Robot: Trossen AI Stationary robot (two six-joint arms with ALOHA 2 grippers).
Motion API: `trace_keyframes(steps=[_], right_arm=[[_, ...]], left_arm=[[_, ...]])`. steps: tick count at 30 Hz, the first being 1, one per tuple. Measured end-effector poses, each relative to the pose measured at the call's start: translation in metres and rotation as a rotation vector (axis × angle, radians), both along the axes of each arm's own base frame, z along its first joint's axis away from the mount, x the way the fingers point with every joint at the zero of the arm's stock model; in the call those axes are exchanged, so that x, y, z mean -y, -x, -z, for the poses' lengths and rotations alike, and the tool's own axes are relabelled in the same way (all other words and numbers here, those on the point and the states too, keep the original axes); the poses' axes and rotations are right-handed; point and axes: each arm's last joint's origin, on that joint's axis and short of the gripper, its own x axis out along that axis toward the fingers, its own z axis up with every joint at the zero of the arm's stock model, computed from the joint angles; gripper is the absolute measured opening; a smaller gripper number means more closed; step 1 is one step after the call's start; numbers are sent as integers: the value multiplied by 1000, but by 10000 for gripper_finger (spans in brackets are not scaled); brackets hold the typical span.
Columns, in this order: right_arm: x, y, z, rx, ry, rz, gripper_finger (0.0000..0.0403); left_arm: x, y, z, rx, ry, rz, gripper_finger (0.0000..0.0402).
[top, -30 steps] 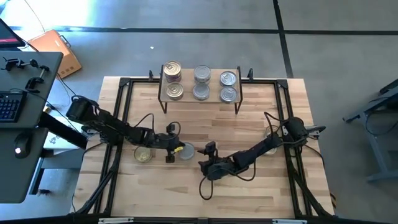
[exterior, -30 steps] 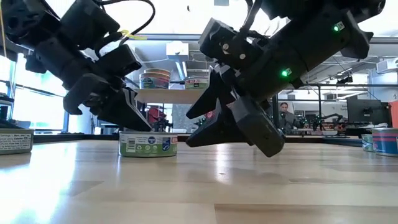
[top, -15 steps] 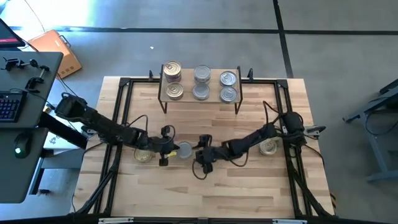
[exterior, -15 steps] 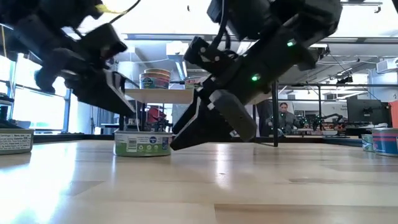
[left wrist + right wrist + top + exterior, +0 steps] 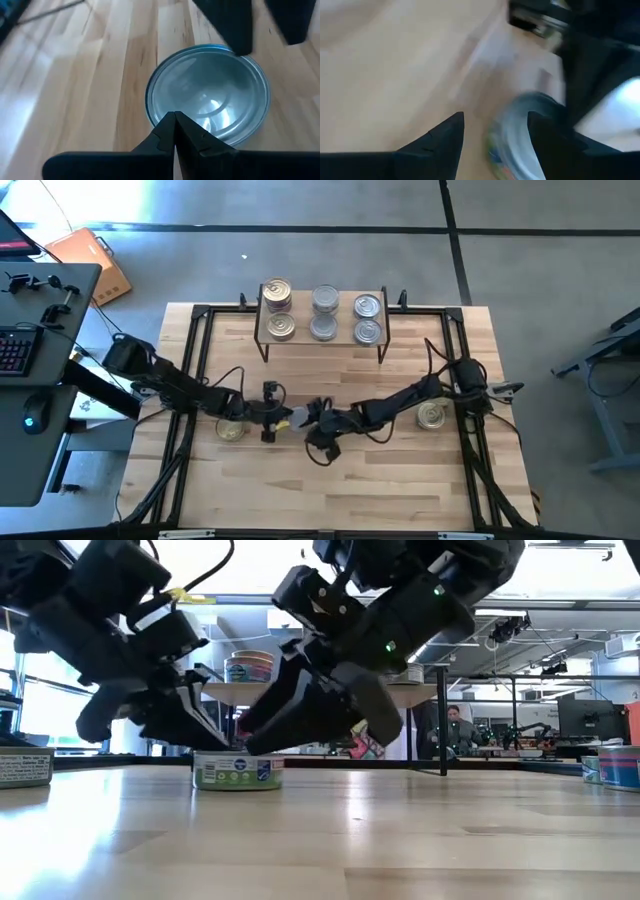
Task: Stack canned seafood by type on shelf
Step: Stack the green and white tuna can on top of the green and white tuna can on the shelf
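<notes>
Both arms have met over one tin (image 5: 237, 770) in the middle of the table (image 5: 400, 480), toward its front edge. It is a short round can, its side wrapped in a green and white label with a small blue mark, standing flat on the wood. From the left wrist view its lid (image 5: 212, 100) is plain silvery metal with a raised rim and a shallow pressed ring, throwing back the ceiling light. The left gripper (image 5: 174, 131) sits at the tin's near edge with its two fingers pressed together, tips touching, holding nothing. The right gripper (image 5: 495, 135) comes in from the other side with its fingers spread apart, the tin's rim and label just showing in the gap between them; whether the fingers touch the tin I can't say. From above, the two grippers nearly meet over that spot. One more tin (image 5: 231, 428) stands just left of them beside the left arm, and another (image 5: 432, 416) sits well off to the right near the right arm's base. At the back of the table the shelf (image 5: 322, 310) carries seven tins in three pairs of spots, two of them stacked at the back left: gold-toned lids on the left, silvery ones in the middle and on the right.
</notes>
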Motion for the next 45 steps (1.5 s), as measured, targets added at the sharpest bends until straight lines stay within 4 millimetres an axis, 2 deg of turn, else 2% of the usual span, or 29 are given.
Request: trace_keyframes(steps=[3,6,9,12,16,21,30,35,41,45], right_arm=[[-4,-2,-1,-9,-140,-13,211],[-7,-8,-10,20,-224,-13,210],[-7,-9,-18,-15,-185,13,210],[-4,-9,-23,-91,-65,40,210],[2,-5,-14,-176,49,9,201],[10,-10,1,-184,112,12,152],[17,-14,3,-168,111,60,11],[17,-14,3,-167,54,105,8],[19,-12,-7,-165,-54,134,2],[24,-12,-16,-159,-129,145,1]], left_arm=[[-3,-4,0,26,-58,41,0],[-5,-8,-4,64,-110,70,0],[-4,-8,-10,89,-128,82,0],[1,-7,-16,118,-103,89,0],[8,-3,-20,120,-76,113,0],[12,-1,-18,105,-57,124,0],[29,3,-19,99,-202,283,0],[43,8,-21,119,-275,333,0],[59,16,-21,116,-352,429,4],[62,20,-18,80,-376,452,41]])
